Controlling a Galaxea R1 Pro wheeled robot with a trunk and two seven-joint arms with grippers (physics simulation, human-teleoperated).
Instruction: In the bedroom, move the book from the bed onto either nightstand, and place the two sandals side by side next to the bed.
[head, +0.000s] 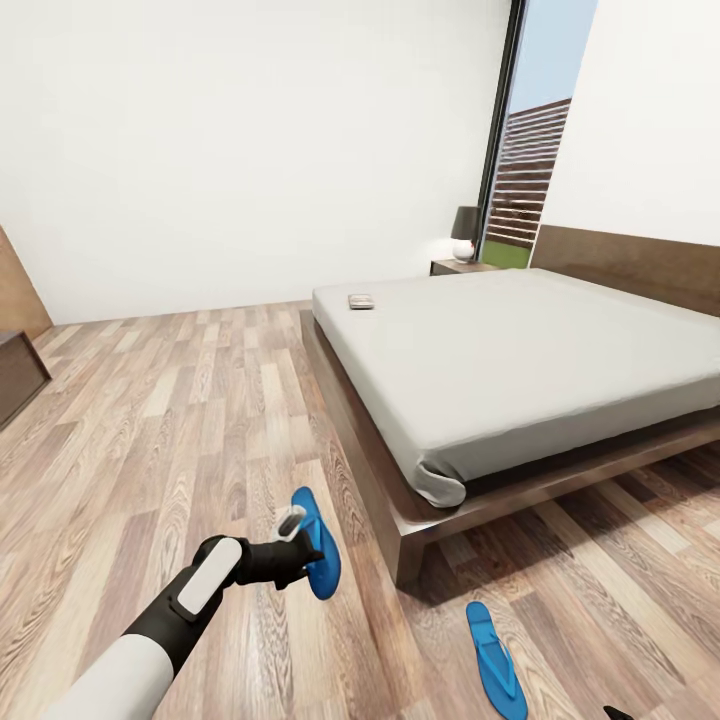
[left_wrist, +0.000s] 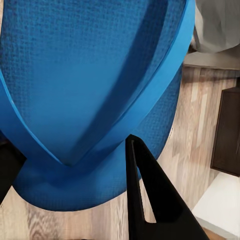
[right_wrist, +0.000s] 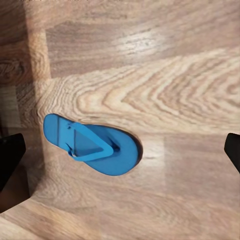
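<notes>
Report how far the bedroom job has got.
Nothing looks finished. The book lies on the bed, not on the nightstand. In hand: the left tool holds one sandal beside the bed's corner. Left: the other sandal lies apart on the floor, under the open right tool; pair them, then move the book.

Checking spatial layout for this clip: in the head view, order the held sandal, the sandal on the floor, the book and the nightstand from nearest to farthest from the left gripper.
1. Held sandal, at the left gripper.
2. Floor sandal, by the bed's foot corner.
3. Book, on the mattress's far corner.
4. Nightstand, beyond the bed by the window.
</notes>
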